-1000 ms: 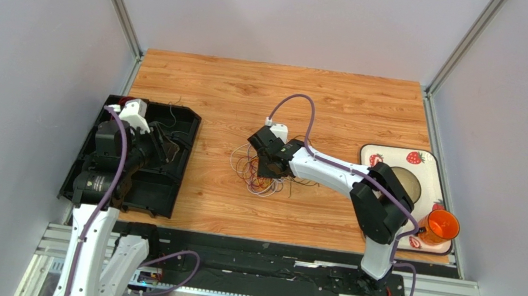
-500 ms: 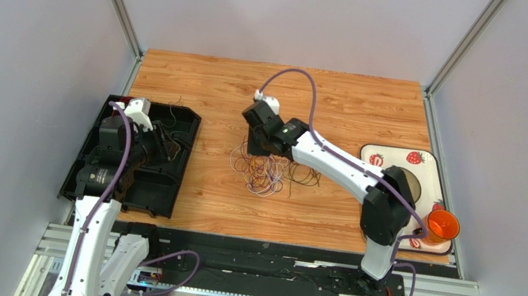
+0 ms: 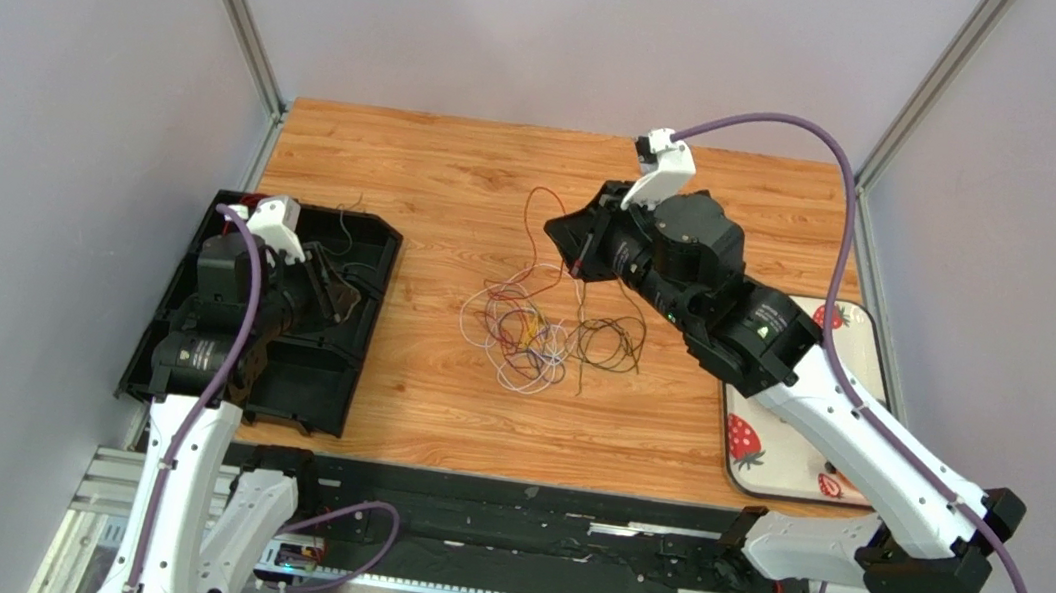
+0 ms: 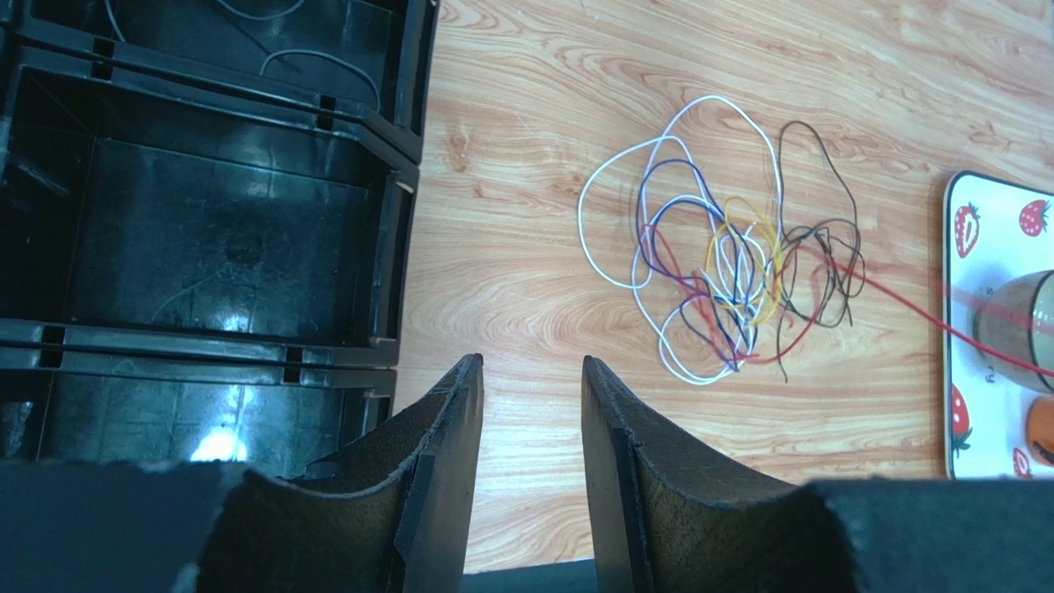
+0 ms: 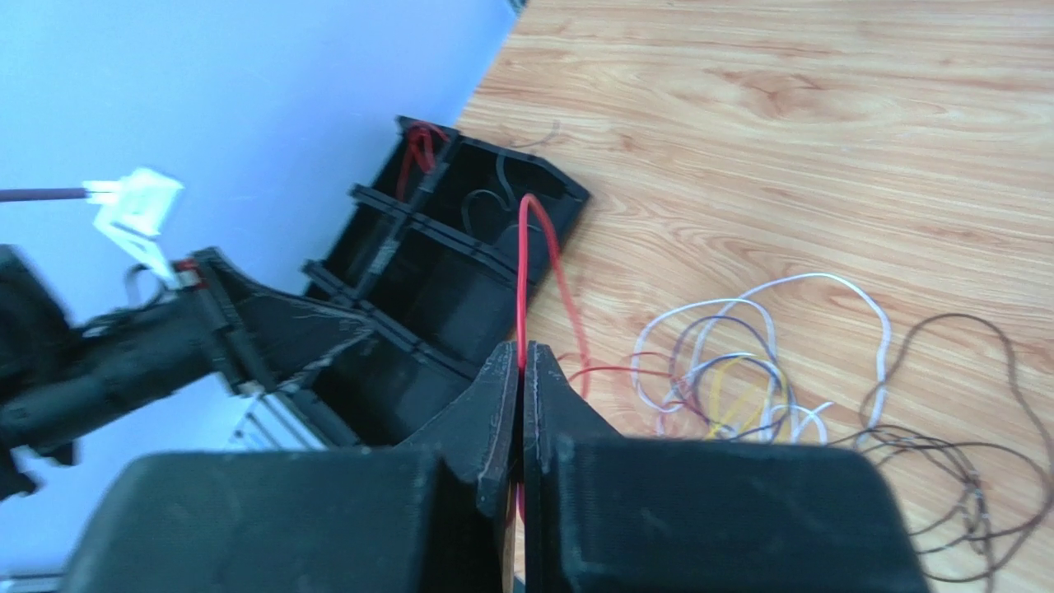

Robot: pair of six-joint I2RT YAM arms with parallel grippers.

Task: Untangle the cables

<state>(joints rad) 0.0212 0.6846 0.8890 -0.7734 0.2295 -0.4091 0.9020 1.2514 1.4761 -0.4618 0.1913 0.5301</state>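
Note:
The cables (image 3: 541, 332) lie as a loose tangle of white, purple, yellow, red and dark loops on the middle of the wooden table; they also show in the left wrist view (image 4: 730, 272). My right gripper (image 3: 578, 247) is raised above the tangle and shut on the red cable (image 5: 525, 253). The red cable arches up from the closed tips (image 5: 521, 358) and runs taut back down into the bunch. It shows as a stretched red line in the left wrist view (image 4: 922, 311). My left gripper (image 4: 532, 365) is open and empty, above the right part of the black tray.
A black compartment tray (image 3: 363, 239) lies at the table's left edge with a few thin wires in its far compartments (image 4: 324, 64). A white strawberry-print tray (image 3: 760, 454) lies at the right, partly under my right arm. An orange cup (image 4: 1042, 447) shows at its edge.
My right gripper has lifted from the tangle, drawing the red cable up out of the bunch. The left arm has barely moved.

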